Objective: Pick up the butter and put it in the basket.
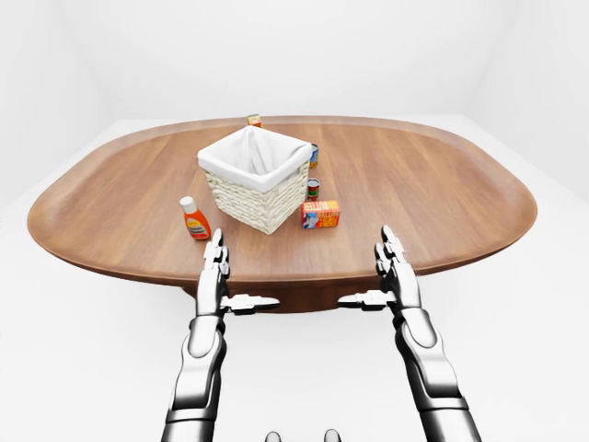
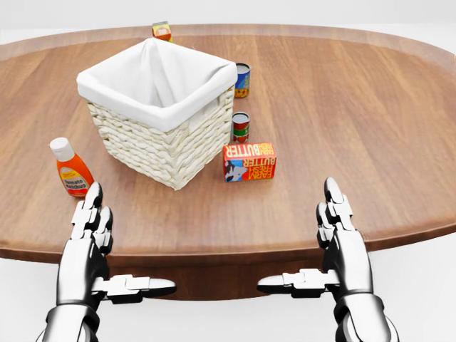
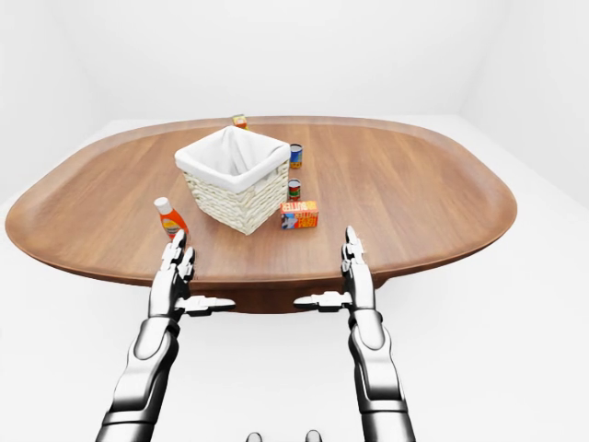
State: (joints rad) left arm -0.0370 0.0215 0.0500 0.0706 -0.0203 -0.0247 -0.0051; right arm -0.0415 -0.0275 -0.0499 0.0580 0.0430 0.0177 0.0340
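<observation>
On table, butter just right of basket, both hands released, left hand, right hand.

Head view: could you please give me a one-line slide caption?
Both open hands, left and right, hover at the table edge, butter beside the lined basket.

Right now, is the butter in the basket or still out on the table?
Out. The butter box lies on the table just right of the basket in the head view, and neither hand is touching it.
</observation>
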